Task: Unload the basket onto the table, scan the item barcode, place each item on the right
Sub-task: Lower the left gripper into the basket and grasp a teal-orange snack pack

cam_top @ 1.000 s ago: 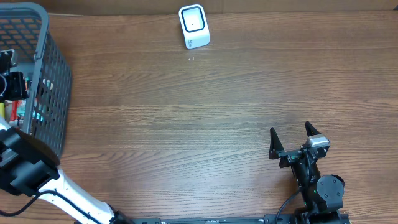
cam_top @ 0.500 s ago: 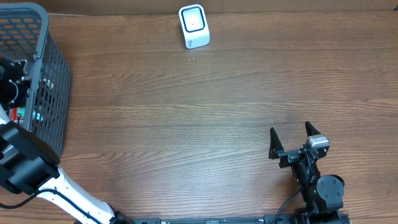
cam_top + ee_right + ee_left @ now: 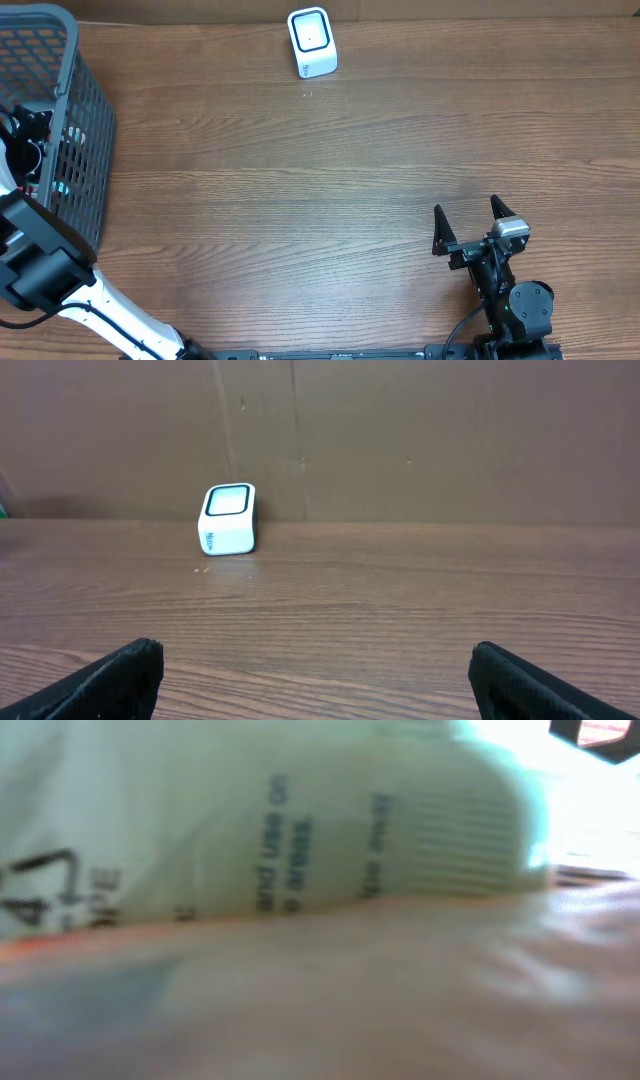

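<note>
Grey grid basket (image 3: 85,130), white black-trimmed scanner (image 3: 312,42), brown wood-grain table (image 3: 300,200), seemingly pale-green dark-lettered packet (image 3: 250,820).

Left wrist view blurred, glare top right; others sharp, evenly lit.

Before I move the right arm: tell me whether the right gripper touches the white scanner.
Apart. The overhead view shows a long stretch of table between the right gripper and the scanner.
</note>
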